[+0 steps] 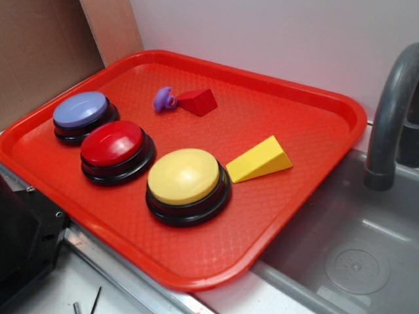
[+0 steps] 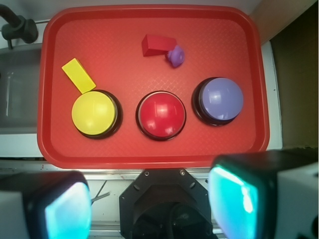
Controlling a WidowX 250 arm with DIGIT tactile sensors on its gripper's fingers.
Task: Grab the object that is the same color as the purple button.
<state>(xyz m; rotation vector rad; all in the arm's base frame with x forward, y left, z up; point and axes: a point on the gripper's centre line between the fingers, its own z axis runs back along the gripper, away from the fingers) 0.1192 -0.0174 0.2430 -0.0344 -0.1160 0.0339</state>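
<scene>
The tiny purple toy piece [image 1: 164,99] lies on the far side of the red tray [image 1: 314,124], touching the red wedge [image 1: 198,101]. In the wrist view the piece [image 2: 175,56] sits just right of the red wedge [image 2: 157,45]. The purple button [image 1: 81,111] stands at the tray's left; in the wrist view it [image 2: 222,98] is at the right. My gripper [image 2: 149,204] is open and empty, high above the robot base, well off the tray's near edge. Its teal fingertips [image 2: 67,211] fill the lower corners. The gripper is out of the exterior view.
A red button [image 1: 114,145] and a yellow button [image 1: 186,178] stand in a row with the purple one. A yellow wedge [image 1: 261,159] lies beside the yellow button. A grey sink [image 1: 353,248] with a faucet [image 1: 389,111] is to the right. The black robot base [image 2: 167,204] is below the gripper.
</scene>
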